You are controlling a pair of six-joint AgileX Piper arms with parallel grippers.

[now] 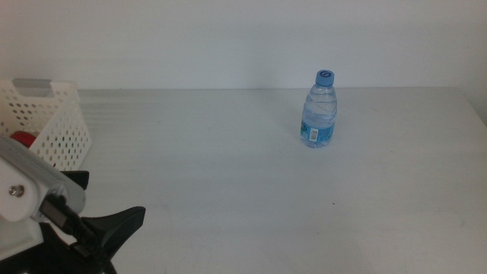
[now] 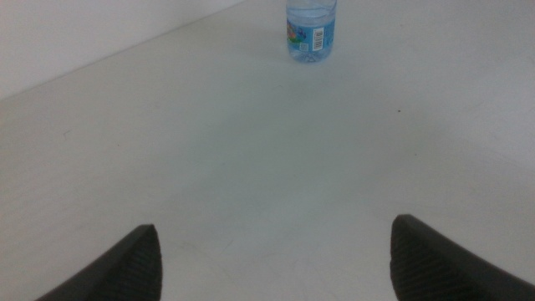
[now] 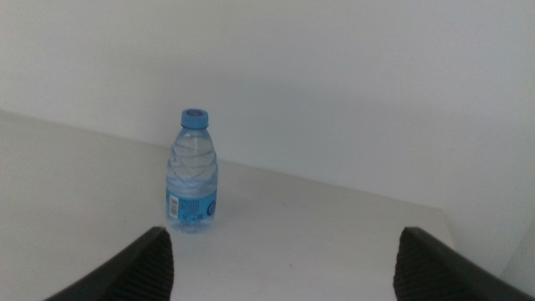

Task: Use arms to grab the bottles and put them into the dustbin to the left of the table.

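Observation:
A short clear water bottle (image 1: 319, 110) with a blue cap and blue label stands upright on the table (image 1: 228, 190), right of centre and towards the back. It also appears ahead of both grippers as the bottle (image 2: 311, 29) and the bottle (image 3: 193, 171). My left gripper (image 1: 112, 195) hovers at the near left, open and holding nothing, far from the bottle. The left wrist view shows this left gripper (image 2: 272, 247) with its jaws spread wide. My right gripper (image 3: 280, 251) is open too and is out of the middle view. The white perforated dustbin (image 1: 65, 125) sits at the left edge.
Something red (image 1: 23, 138) lies inside the dustbin, mostly hidden by its wall. A plain white wall runs behind the table's far edge. Bare tabletop stretches between the left gripper and the bottle.

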